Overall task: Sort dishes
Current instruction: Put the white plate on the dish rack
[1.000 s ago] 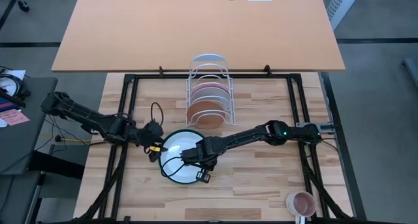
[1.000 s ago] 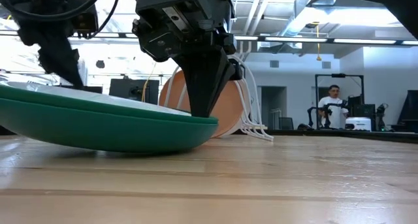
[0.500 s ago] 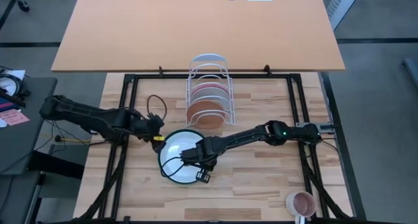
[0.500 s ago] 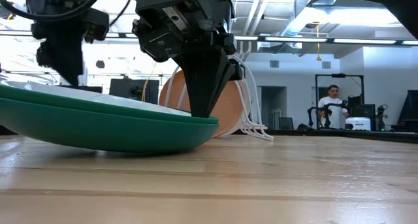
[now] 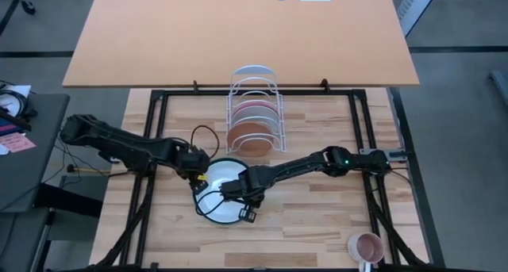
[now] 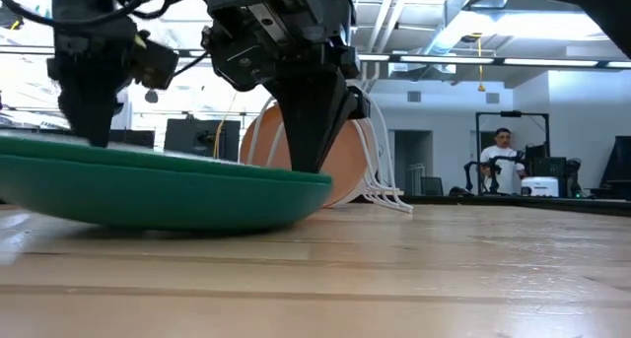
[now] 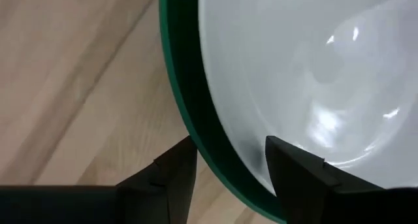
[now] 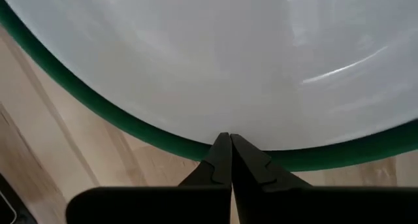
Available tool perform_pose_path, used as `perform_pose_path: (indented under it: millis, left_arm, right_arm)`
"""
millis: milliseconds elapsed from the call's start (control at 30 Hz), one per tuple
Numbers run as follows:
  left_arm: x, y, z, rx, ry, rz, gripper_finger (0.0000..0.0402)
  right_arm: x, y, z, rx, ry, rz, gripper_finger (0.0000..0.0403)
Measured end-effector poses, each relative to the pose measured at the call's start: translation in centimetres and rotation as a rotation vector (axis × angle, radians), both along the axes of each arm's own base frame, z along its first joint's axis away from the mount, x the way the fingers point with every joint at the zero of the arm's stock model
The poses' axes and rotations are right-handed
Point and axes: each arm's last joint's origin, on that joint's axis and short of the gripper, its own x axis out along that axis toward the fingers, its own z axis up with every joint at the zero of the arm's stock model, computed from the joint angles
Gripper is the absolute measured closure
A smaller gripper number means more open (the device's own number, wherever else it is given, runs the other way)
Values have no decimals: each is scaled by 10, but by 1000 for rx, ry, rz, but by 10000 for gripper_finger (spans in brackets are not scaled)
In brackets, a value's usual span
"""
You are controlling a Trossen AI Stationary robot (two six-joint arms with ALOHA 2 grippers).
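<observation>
High view: the white plate (image 5: 219, 191) lies nested in the green plate (image 5: 198, 205) at the table's centre, toward 6 o'clock of the rack (image 5: 254, 105). The brown plate (image 5: 251, 139) and pink plate (image 5: 255, 111) stand upright in the rack. The left gripper (image 5: 198, 174) sits at the stack's 10 o'clock rim; the right gripper (image 5: 235, 193) rests over the white plate toward 3 o'clock. A mug (image 5: 366, 245) stands well apart at 5 o'clock. Low view: both grippers reach down onto the green plate (image 6: 168, 190); the brown plate (image 6: 340, 161) shows behind. Left wrist view: the fingers (image 7: 294, 168) stand apart, straddling the rims of both plates. Right wrist view: the fingers (image 8: 221, 160) are pressed together, tips at the white plate's edge, holding nothing.
</observation>
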Motion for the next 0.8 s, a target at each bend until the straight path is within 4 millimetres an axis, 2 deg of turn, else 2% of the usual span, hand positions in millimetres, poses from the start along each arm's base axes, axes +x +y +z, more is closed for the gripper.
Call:
perform_pose_path:
  millis: [200, 300, 400, 567, 800]
  left_arm:
    - [13, 1, 47, 135, -113, 8, 228]
    - [16, -3, 60, 135, -165, -15, 228]
    - [16, -8, 60, 133, -167, -22, 228]
    - [11, -15, 49, 133, -130, -5, 228]
    - [6, -15, 36, 126, -84, 52, 228]
  right_arm:
    - [0, 1, -2, 0, 1, 1, 399]
    - [1, 0, 0, 2, -10, 0, 399]
    - [1, 0, 1, -1, -14, 0, 399]
    - [1, 0, 1, -1, -8, 0, 399]
    - [0, 1, -1, -4, -1, 1, 399]
